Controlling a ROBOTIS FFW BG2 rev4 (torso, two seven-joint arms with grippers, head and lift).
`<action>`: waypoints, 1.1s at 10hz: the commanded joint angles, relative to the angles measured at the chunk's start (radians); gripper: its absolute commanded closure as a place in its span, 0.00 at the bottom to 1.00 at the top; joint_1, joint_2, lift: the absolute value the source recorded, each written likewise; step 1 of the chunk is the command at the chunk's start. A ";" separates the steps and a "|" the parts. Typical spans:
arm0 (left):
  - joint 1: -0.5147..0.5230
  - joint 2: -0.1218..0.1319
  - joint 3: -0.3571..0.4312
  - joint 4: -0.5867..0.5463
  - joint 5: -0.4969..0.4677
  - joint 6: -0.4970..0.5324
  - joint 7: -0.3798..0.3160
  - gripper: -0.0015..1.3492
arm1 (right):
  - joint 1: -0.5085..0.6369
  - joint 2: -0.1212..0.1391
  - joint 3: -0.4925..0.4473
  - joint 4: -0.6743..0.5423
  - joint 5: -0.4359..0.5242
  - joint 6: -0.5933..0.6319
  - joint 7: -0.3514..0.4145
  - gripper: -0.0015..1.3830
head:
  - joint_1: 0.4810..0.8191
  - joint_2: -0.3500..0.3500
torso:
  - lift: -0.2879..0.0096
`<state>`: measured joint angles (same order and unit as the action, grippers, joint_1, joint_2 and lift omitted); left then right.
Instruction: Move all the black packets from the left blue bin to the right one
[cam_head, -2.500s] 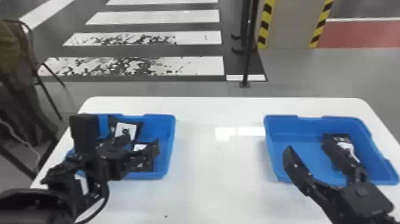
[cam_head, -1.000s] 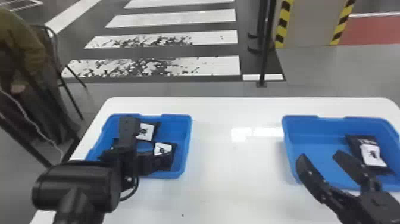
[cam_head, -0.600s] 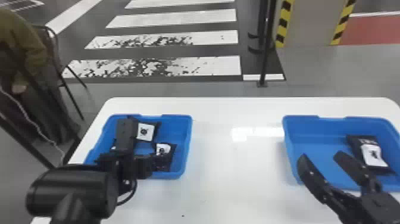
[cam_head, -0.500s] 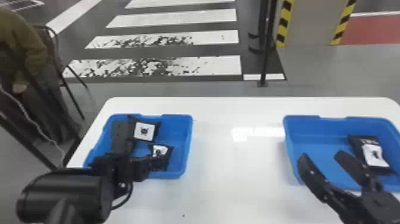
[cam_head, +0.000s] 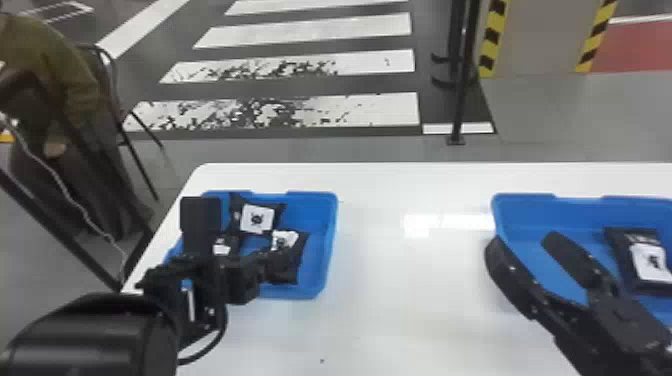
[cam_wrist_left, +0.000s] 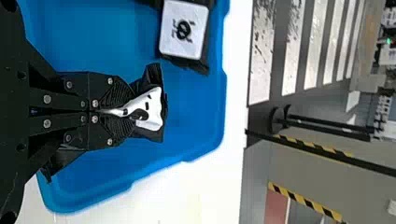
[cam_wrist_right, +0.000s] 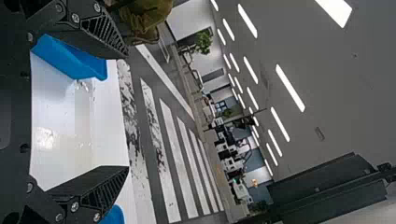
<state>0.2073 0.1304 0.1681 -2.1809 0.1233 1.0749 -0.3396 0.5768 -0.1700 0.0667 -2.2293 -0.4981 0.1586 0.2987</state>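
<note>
Black pkt (cam_head: 295, 265) clamped in L hand (cam_head: 265, 259), L bin (cam_head: 327, 235); long axis near-far, label toward far edge. L arm (cam_head: 95, 335) shifted left vs earlier. R hand (cam_head: 522, 245) apart.

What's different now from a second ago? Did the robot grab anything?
Yes! The left pincer has shut on a black packet, bunching it up, and the packet has shifted a little away from the robot. The right pincer moved left and farther forward, still open. The packet in the right bin and the farthest-back one in the left bin stayed put.
</note>
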 joint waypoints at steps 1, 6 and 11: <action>0.006 0.005 -0.033 -0.039 0.062 -0.025 -0.006 0.90 | -0.042 -0.022 0.053 0.017 -0.040 0.003 0.000 0.14 | 0.63 0.75 | 0.50; 0.004 0.040 -0.222 -0.093 0.230 -0.061 -0.025 0.90 | -0.219 -0.060 0.183 0.176 -0.130 0.003 -0.001 0.14 | 0.63 0.63 | 0.50; -0.028 0.066 -0.336 -0.093 0.286 -0.074 -0.032 0.90 | -0.319 -0.080 0.208 0.274 -0.134 -0.002 -0.001 0.14 | 0.63 0.50 | 0.50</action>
<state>0.1819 0.1952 -0.1594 -2.2739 0.4037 1.0024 -0.3716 0.2650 -0.2492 0.2756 -1.9647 -0.6329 0.1581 0.2976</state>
